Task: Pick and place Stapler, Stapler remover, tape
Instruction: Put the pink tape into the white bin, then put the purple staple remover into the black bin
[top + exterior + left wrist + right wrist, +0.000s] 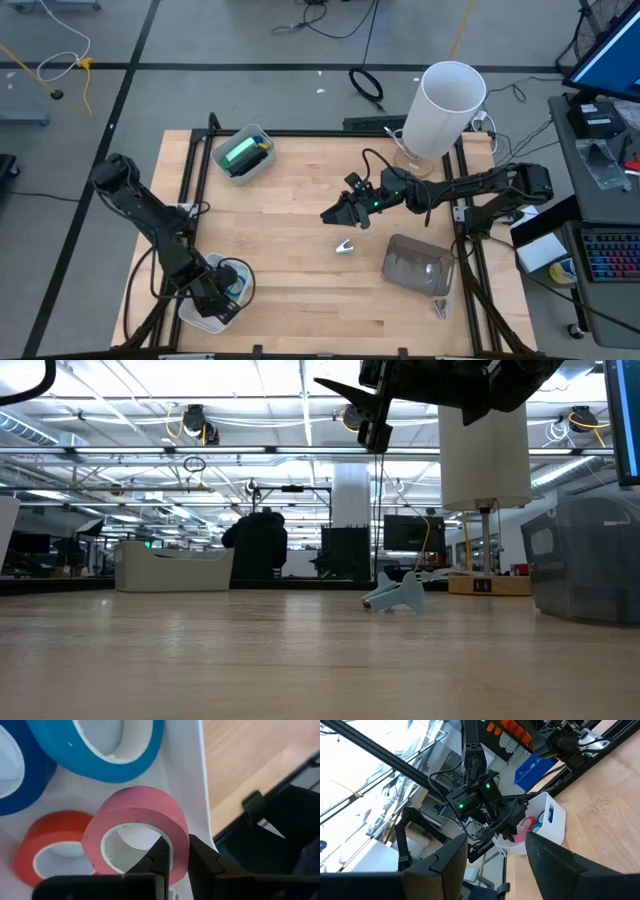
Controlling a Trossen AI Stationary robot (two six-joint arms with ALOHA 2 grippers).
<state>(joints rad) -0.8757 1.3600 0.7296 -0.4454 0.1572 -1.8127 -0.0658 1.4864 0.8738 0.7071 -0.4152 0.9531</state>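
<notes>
My left gripper (222, 300) is down in a white bin (190, 315) at the table's near left corner, shut on a pink-red tape roll (140, 815). Under and beside that roll lie a red tape roll (50, 845) and two blue tape rolls (115, 745). The pale stapler remover (344, 246) lies on the bare wood at mid-table. My right gripper (330, 213) hangs open and level above the table, just beyond the remover and touching nothing. A green thing (240, 152) lies in a second white bin at the far left; whether it is the stapler I cannot tell. My left gripper pinches the pink-red roll's wall (176, 845), one finger (159, 855) inside the pale core and the other (202, 862) outside. The fingers slant down from above. The roll sits tilted over the other rolls; whether it rests on them I cannot tell.
A grey container (418, 265) stands near the right front, and a tall white cylinder (448, 108) at the far right. Black frame rails run along the table's sides. Bare wood lies between the two bins and mid-table. A person (256, 545) shows far beyond the table.
</notes>
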